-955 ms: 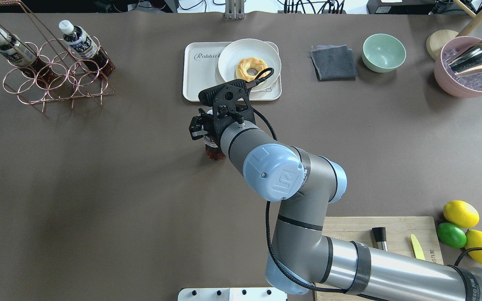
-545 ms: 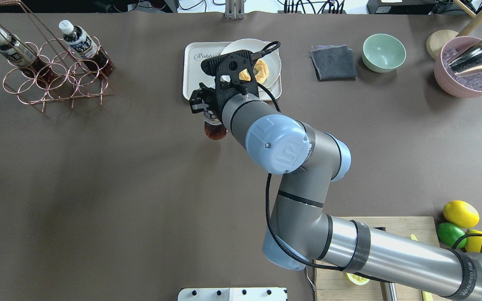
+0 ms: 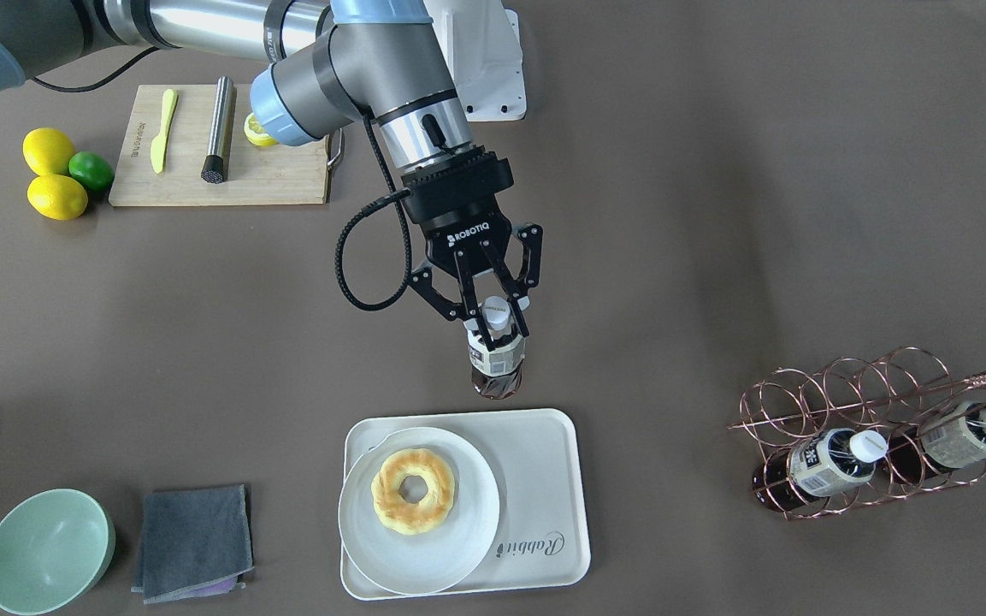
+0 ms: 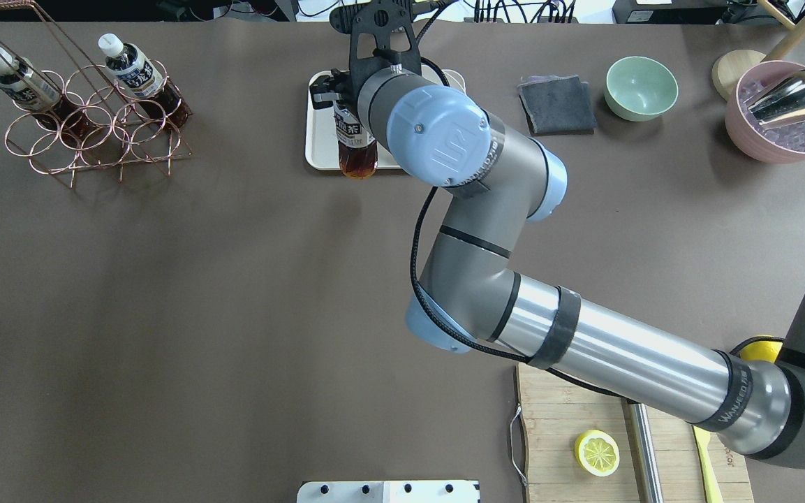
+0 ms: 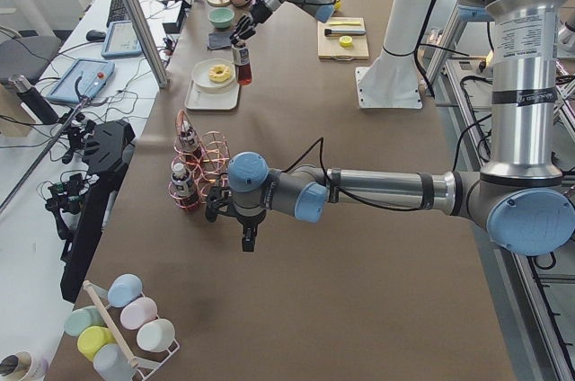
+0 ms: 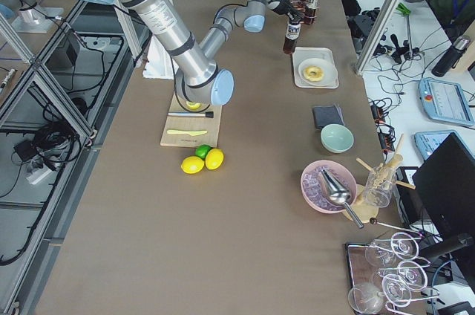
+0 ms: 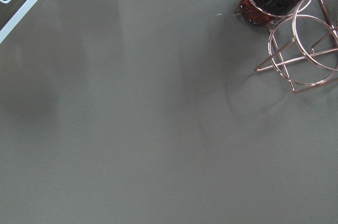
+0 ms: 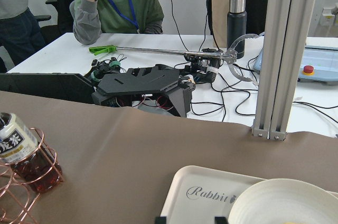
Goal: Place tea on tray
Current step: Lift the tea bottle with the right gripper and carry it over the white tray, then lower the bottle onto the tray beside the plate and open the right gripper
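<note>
The tea (image 3: pixel 497 358) is brought from the open worktop (image 3: pixel 715 214) to the tray's (image 3: pixel 548 479) near edge, held aloft in the right pincer (image 3: pixel 498 332).
The left pincer is wide open. The right pincer's black fingers are closed round the neck under the white cap. A second ago the bottle was carried well short of the tray, so only a last reach and lowering are judged to remain. Smooth clear plastic, dark red-brown liquid and a matt label are seen. Beyond, the white raised-rim tray is half taken by a round plate (image 3: pixel 458 539), and a bare strip is left.
</note>
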You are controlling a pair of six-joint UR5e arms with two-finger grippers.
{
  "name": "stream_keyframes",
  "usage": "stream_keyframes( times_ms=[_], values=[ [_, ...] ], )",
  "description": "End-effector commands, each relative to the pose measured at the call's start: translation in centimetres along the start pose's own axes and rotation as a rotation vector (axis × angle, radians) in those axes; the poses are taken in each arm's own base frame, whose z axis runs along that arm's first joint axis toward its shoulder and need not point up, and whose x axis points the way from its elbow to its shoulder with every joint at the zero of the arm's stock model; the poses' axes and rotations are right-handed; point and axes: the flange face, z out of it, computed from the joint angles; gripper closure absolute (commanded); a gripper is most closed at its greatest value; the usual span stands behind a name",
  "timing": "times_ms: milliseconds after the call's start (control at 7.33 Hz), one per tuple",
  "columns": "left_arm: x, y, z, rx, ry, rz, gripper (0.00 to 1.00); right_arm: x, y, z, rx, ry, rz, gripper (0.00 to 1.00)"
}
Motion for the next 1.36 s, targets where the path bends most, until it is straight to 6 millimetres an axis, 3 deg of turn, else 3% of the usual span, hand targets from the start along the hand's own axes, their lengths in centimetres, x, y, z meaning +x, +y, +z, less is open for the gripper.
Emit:
stream_keyframes(
  times_ms=[0, 273, 545, 818, 1227],
  values=[
    [-1.5, 0.7, -0.7, 0.0, 0.0, -0.041, 0.01, -2.3, -4.4, 5.0, -0.016, 0.04, 0.026, 1.0],
    [-1.9, 0.8, -1.0, 0.007, -0.001, -0.049, 0.01, -2.0, -5.0, 9.2, -0.008, 0.053, 0.031, 1.0],
    [-1.9, 0.7, -1.1, 0.01, -0.006, -0.048, 0.01, -2.3, -5.8, 11.6, -0.028, 0.097, 0.021, 1.0],
    [-1.6, 0.2, -1.3, 0.016, -0.005, -0.041, 0.01, -1.3, -4.6, 13.1, -0.019, 0.098, 0.02, 1.0],
    [-1.4, -0.1, -1.4, 0.021, -0.004, -0.036, 0.01, -1.1, -4.0, 13.4, -0.019, 0.094, 0.02, 1.0]
  ],
)
